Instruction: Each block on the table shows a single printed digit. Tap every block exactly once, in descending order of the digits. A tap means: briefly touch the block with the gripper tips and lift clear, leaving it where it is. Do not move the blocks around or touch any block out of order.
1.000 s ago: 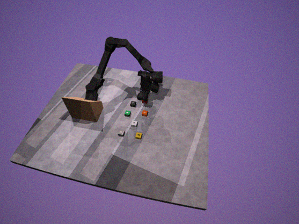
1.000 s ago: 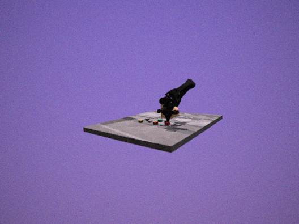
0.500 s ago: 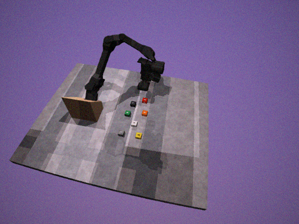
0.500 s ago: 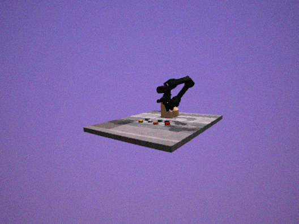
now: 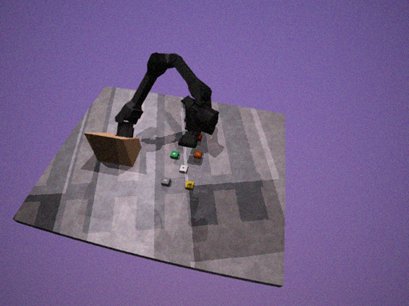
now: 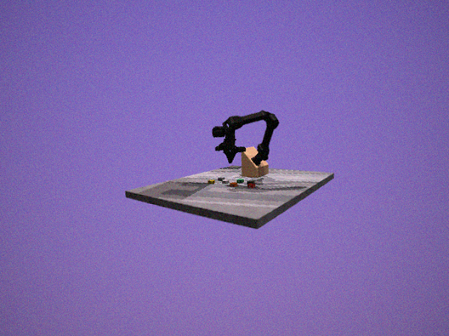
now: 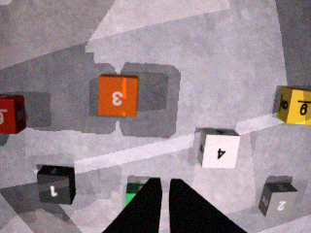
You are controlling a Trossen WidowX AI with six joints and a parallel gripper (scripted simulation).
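My gripper (image 5: 187, 144) (image 6: 230, 160) (image 7: 163, 188) is shut and empty, high above the table. Its fingers partly cover the green block (image 5: 174, 154) (image 6: 239, 181) (image 7: 130, 198) in the wrist view; its digit is hidden there. Digits appear upside down in that view. The red block (image 5: 200, 138) (image 6: 251, 185) (image 7: 9, 116), cut off at the left edge, seems to show 9. The yellow block (image 5: 190, 185) (image 6: 211, 181) (image 7: 293, 116) shows an underlined 6, the white block (image 5: 183, 169) (image 7: 219, 146) 4, the orange block (image 5: 197, 154) (image 6: 233, 184) (image 7: 109, 99) 3, the grey block (image 5: 165, 181) (image 7: 278, 198) 2, the black block (image 7: 55, 186) 1.
A tan angled panel (image 5: 115, 150) (image 6: 250, 168) stands beside the arm's base. The blocks lie spread in a loose group on the grey table (image 5: 129, 228) (image 6: 227, 206). In the top view the gripper hides the black block. Shadows cross the table.
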